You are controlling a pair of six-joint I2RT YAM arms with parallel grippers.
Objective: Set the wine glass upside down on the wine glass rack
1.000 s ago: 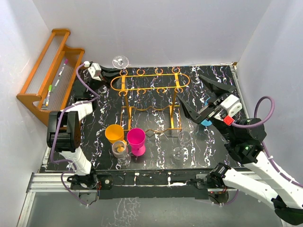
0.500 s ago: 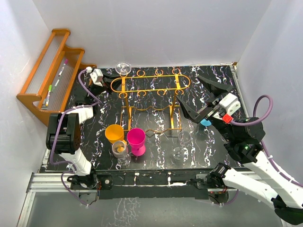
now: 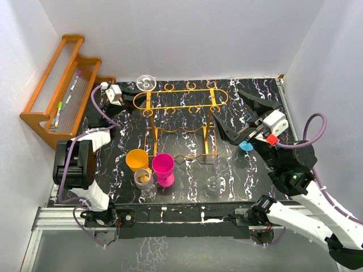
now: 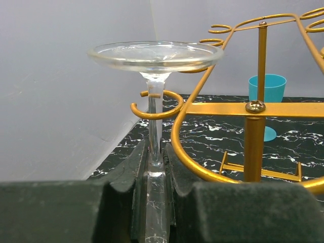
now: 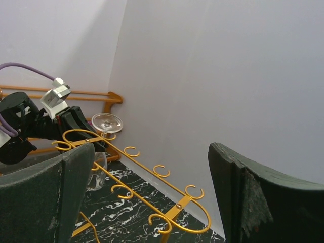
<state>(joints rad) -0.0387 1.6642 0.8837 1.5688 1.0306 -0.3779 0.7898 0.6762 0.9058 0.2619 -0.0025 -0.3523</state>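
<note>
The wine glass [image 3: 146,82] is clear and hangs upside down, its round foot [image 4: 154,53] on top. My left gripper [image 4: 156,157] is shut on its stem, just under a small ring slot [image 4: 158,105] that curls round the stem at the far left end of the wine glass rack [image 3: 181,97]. That rack is an orange-gold wire stand [image 4: 253,109]. In the right wrist view the wine glass [image 5: 107,123] shows at the rack's [image 5: 172,215] far corner. My right gripper [image 3: 241,119] hovers open beside the rack's right end with nothing between its fingers [image 5: 50,202].
A brown wooden stepped rack [image 3: 59,90] leans at the left wall. Orange cup [image 3: 136,160], pink cup [image 3: 163,169] and a small clear cup [image 3: 143,179] stand in front of the wire stand. Two clear glasses [image 3: 218,173] and a blue cup [image 3: 247,145] sit under my right arm.
My left gripper has carried the upside-down glass from beyond the rack's far left corner in toward it, so its foot now sits over the end ring. The right arm shifted only slightly.
</note>
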